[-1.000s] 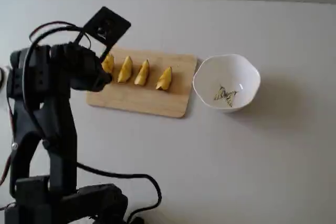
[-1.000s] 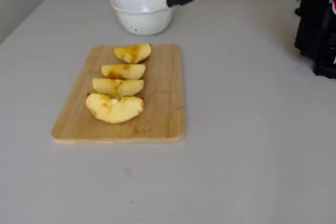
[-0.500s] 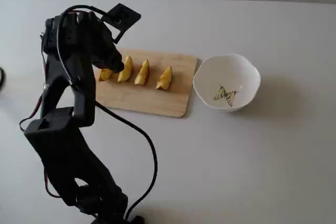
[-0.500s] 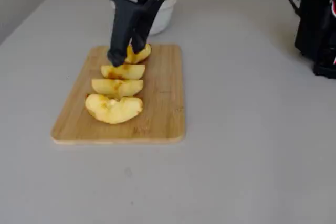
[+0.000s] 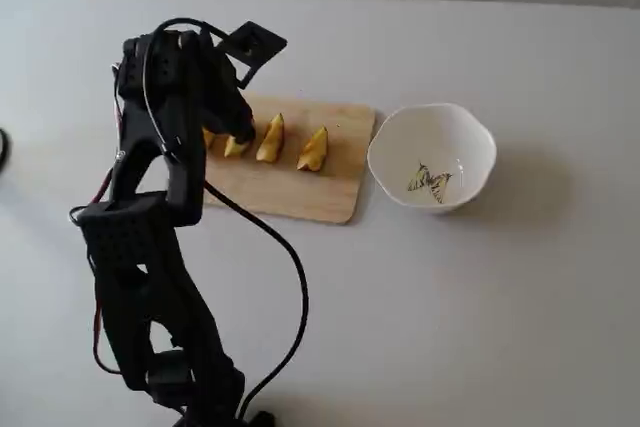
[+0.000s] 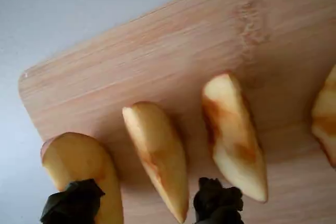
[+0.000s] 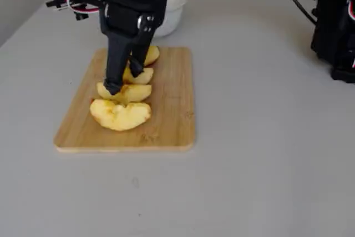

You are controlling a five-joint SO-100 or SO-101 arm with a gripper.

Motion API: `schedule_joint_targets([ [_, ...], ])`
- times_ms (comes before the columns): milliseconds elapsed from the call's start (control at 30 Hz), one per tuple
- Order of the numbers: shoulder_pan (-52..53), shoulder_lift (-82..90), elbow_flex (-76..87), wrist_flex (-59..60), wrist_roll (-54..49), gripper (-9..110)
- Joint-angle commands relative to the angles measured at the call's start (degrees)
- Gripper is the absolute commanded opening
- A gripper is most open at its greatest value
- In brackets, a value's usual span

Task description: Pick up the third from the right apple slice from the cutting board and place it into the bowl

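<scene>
Four pale-yellow wedges lie in a row on the light-wood cutting board (image 5: 300, 192) (image 6: 173, 40) (image 7: 172, 104). The apple slice (image 5: 236, 148) (image 6: 157, 156) (image 7: 133, 92) is third from the right in a fixed view and sits partly under the arm. My gripper (image 5: 237, 135) (image 6: 146, 204) (image 7: 124, 80) is open and low over the board. Its black fingertips (image 6: 73, 203) stand on either side of this slice, without clear contact. The white bowl (image 5: 470, 137) (image 7: 172, 12) with the butterfly mark stands just past the board's right end and holds no slice.
Other wedges flank the slice closely: one at the board's left end (image 6: 79, 163) and one on the other side (image 6: 233, 135), with another (image 5: 314, 149) nearest the bowl. The arm's base and cable (image 5: 290, 287) fill the lower left. Black equipment (image 7: 333, 26) stands at the table's right.
The arm has swung from the left across the board and come down. The gripper now straddles the second wedge from the board's left end. No slice has moved.
</scene>
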Motion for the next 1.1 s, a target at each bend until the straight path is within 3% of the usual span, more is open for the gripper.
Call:
schedule_joint_targets([
  [0,1.41,0.35,-4.13,0.18,-0.70,26],
  [700,-0.09,-9.05,-11.51,1.76,-0.44,27],
  [800,-0.18,-16.79,-24.17,7.82,-0.26,26],
  [900,-0.44,-33.49,-55.02,19.34,-0.26,23],
  [1067,-1.41,-37.79,-59.24,22.68,-0.79,14],
])
